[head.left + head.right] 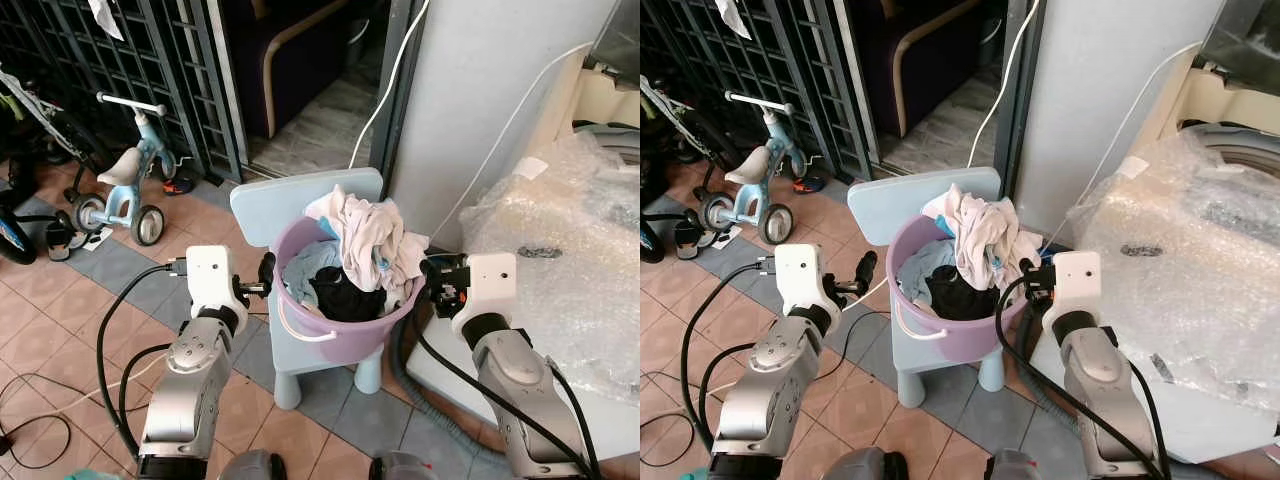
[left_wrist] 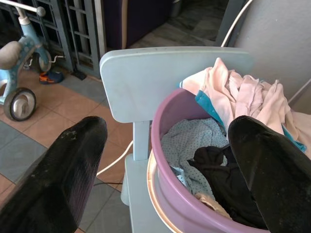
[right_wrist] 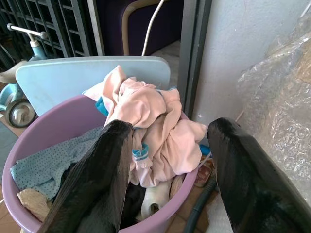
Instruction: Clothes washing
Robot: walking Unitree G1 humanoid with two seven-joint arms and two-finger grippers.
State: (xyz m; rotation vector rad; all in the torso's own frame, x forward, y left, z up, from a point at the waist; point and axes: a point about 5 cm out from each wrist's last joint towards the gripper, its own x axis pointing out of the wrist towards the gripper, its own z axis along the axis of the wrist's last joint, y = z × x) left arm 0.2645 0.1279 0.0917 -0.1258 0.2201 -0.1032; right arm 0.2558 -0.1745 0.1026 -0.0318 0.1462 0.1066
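A purple tub (image 1: 345, 338) full of laundry stands on a small pale-blue chair (image 1: 292, 205). On top lies a bunched pink-white garment (image 1: 368, 240); under it are a black piece (image 1: 345, 295) and a dotted light-blue cloth (image 1: 305, 265). My left gripper (image 1: 266, 278) is open at the tub's left rim; in the left wrist view its fingers (image 2: 73, 165) straddle the rim (image 2: 160, 160). At the right rim my right gripper (image 1: 432, 280) is also open, and its fingers (image 3: 104, 165) stand on either side of the pink garment (image 3: 146, 111).
A washing machine under bubble wrap (image 1: 560, 250) stands close on the right, with a grey hose (image 1: 400, 350) below. A child's tricycle (image 1: 125, 185) and a dark metal grille (image 1: 120, 70) are at the back left. Black cables (image 1: 40, 400) lie on the tiled floor.
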